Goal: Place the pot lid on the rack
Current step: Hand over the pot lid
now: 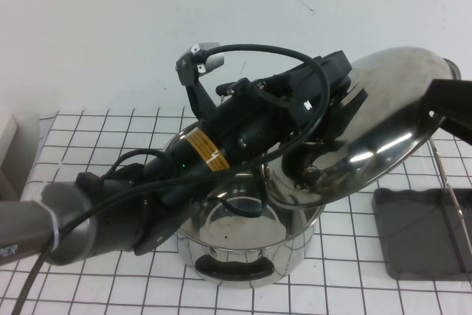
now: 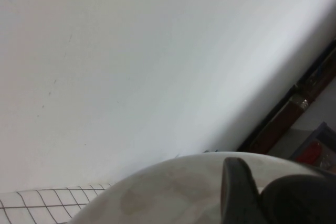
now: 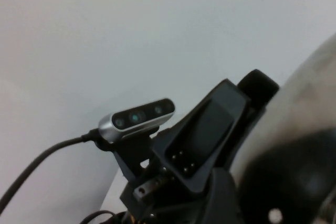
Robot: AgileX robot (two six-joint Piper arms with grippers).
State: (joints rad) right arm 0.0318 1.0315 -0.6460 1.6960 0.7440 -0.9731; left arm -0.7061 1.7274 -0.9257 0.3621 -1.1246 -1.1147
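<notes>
While the pot lid hangs tilted in the air at the upper right of the high view, our left tool is clamped on it near the centre, fingers against the polished dome, which seems to be where the knob sits, though the arm hides the knob. Our right tool shows only as a dark arm at the far right edge, touching or just beside the lid's rim; its jaws look parted, but we cannot tell for sure, nor whether it grips anything. Below the lid, at lower centre, the open steel pot stands on the gridded table. At lower right lies the rack, its thin wire bars upright. We judge the lid is held on edge so that it can slide down between those bars.
</notes>
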